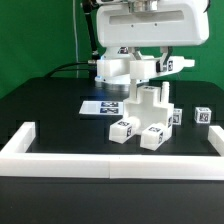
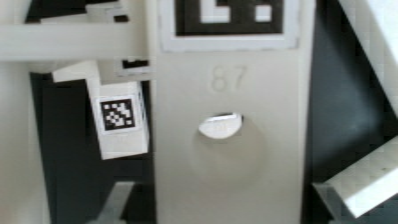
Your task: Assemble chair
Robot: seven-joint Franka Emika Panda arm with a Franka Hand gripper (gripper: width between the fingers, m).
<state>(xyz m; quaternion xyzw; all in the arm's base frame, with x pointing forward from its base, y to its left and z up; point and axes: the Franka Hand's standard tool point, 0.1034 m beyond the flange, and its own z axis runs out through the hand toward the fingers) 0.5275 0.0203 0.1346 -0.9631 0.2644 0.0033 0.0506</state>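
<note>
Your gripper (image 1: 150, 78) is clenched, apparently around a chair slab, holding it above the upright chair part near the middle of the table (image 1: 45, 115). Loose chair blocks (image 1: 122, 128) wait off to the right. You cannot see the finger contact itself, and the wrist view crops the slab to its hole (image 2: 219, 125) and one tagged post (image 2: 116, 115).

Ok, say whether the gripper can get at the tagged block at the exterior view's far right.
Probably not yet: the gripper seems shut on a raised chair part. The block stands apart, uncovered.
</note>
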